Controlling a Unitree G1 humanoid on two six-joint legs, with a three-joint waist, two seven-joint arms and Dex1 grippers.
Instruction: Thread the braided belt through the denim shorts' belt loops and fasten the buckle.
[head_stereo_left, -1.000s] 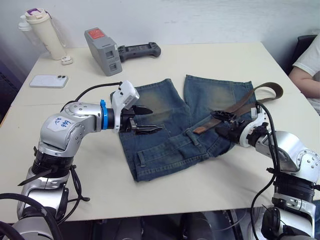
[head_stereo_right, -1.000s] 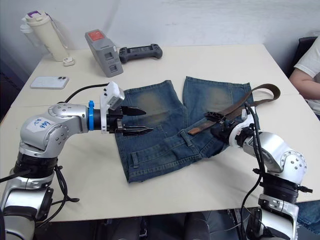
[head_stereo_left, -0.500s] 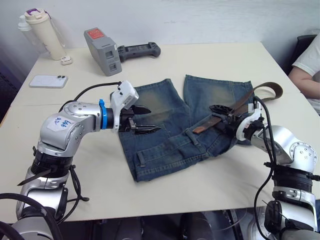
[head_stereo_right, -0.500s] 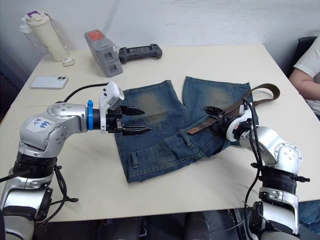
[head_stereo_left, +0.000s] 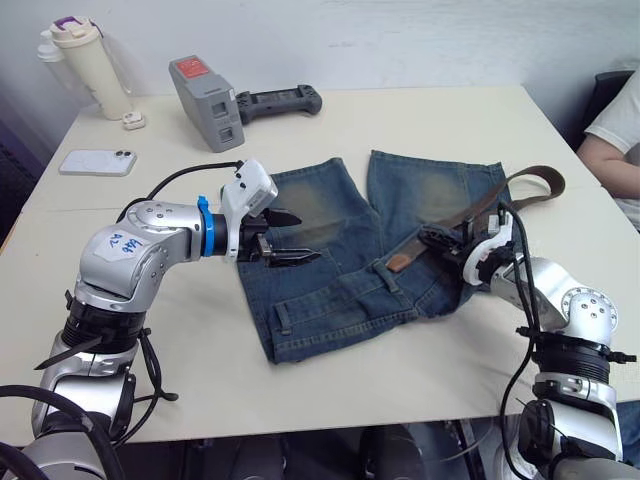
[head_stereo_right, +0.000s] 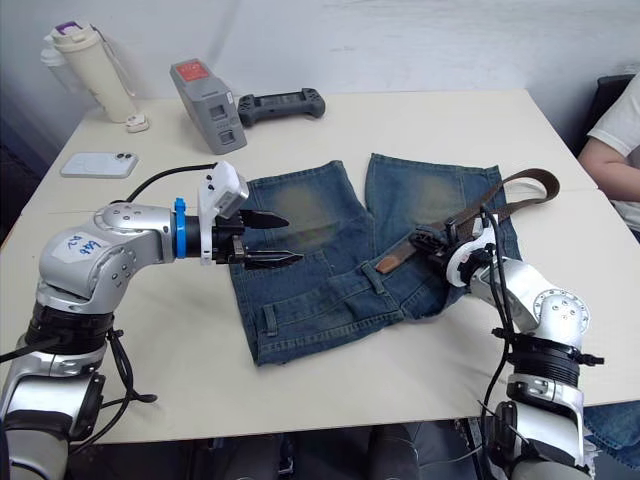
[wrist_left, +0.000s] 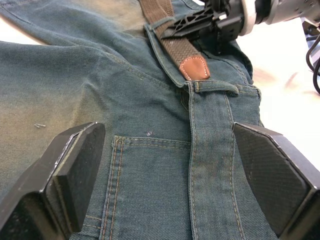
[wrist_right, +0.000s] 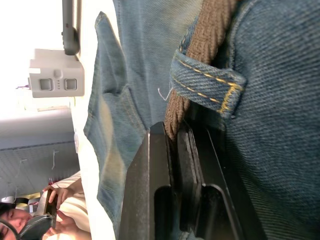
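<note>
Denim shorts (head_stereo_left: 370, 250) lie flat in the middle of the tabletop (head_stereo_left: 420, 120), waistband toward us, and we read the scene from our left. Our left gripper (head_stereo_left: 292, 239) hovers just above the left leg of the shorts exactly as it did a second ago, its fingers (wrist_left: 75, 170) spread wide and holding nothing; in the left wrist view the back pocket and a waistband seam sit between them, untouched. Further right, the braided belt (head_stereo_left: 480, 212) runs from a curl near the right edge of the tabletop down across the right leg toward the waistband. What has changed is on this side: over the last second our right gripper (head_stereo_right: 428, 243) has closed on the strap, and the belt's tan tip (wrist_left: 194, 67) has stayed where it was, still poking out past one of the belt loops (wrist_left: 216, 86) near the centre seam. We judge that the first loops on the right are threaded, with most of the waistband left to do and the buckle, which we cannot make out, not yet fastened. The right fingers (wrist_right: 165, 190) are closed on the strap; the right wrist view shows the brown braid pinched between them just short of another loop (wrist_right: 207, 82), under which the strap passes.
</note>
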